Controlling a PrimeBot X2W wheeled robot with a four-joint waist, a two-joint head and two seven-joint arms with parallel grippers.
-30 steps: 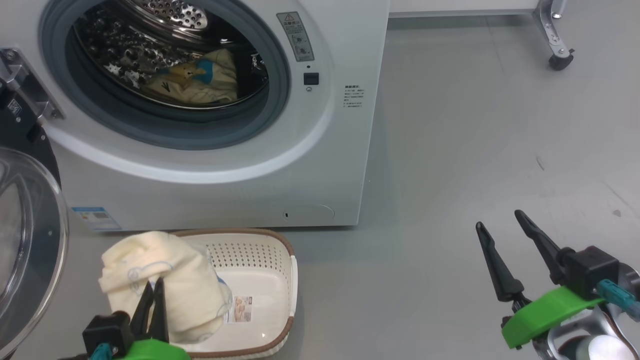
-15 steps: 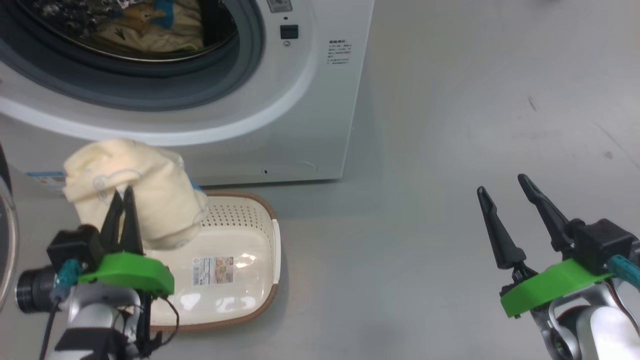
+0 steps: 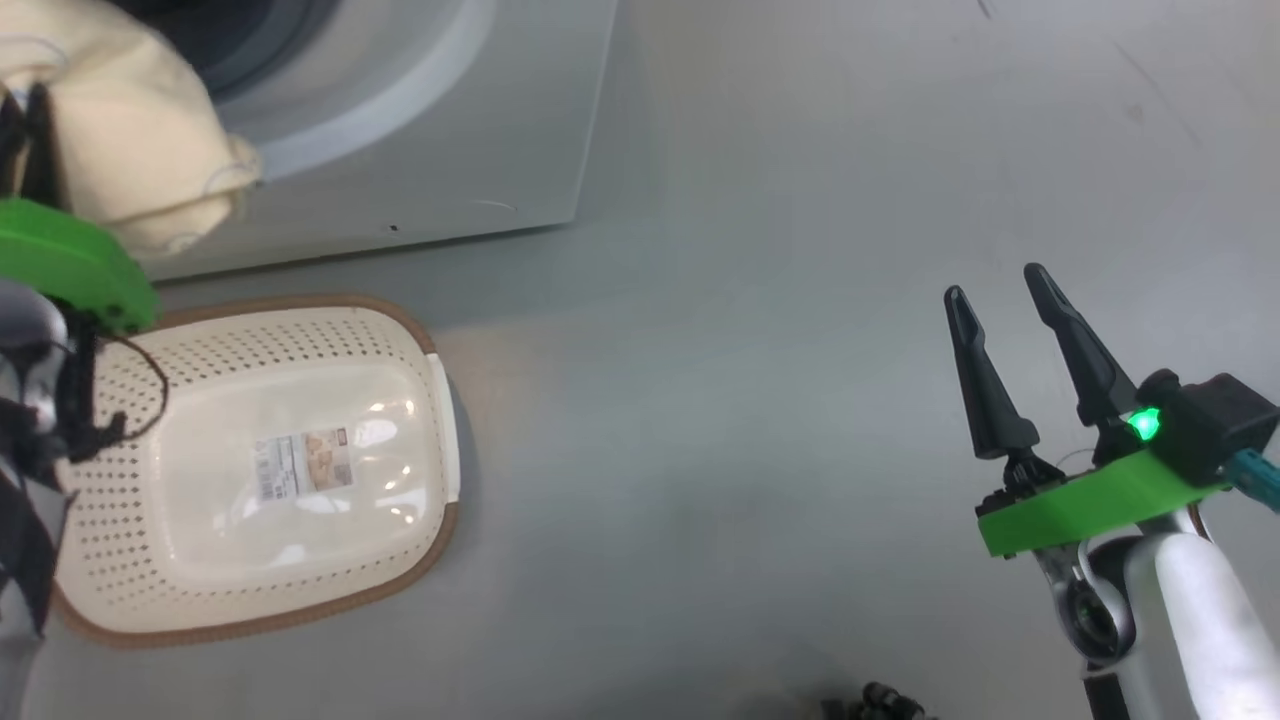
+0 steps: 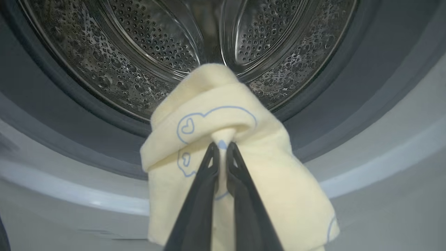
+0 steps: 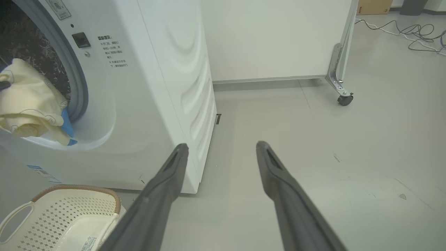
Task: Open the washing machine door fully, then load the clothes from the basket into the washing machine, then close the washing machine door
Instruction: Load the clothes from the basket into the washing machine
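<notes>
The left pincer (image 4: pixel 221 146) has moved across from the basket (image 3: pixel 120 570) with the garment (image 4: pixel 209 104) and now sits at the upper left of the head view. The head camera has also tipped down, which is why the washing machine (image 3: pixel 420 130) has slid into that corner.

The basket lies empty at the lower left on the floor (image 3: pixel 750 420). At the lower right, the right pincer (image 3: pixel 995 281) is spread wide and holds nothing.

In the left wrist view the left pincer is nipped narrow on a tuck of the cream garment at the frame's centre. The bundle hangs in front of the grey gasket (image 4: pixel 52 122), its top overlapping the mouth of the drum (image 4: pixel 146 45). I cannot tell whether it has crossed the lip.

The step in hand looks like feeding this piece in. To do it well, I would push straight along the fingers until the whole bundle, trailing hem included, is past the gasket, and only then let go. Released short, the hem would likely drape on the lip and foul the door.

The garment's long axis runs top to bottom of the left wrist view, in line with the fingers. Its rounded fold leads toward the drum and its loose edges trail at the bottom edge.
</notes>
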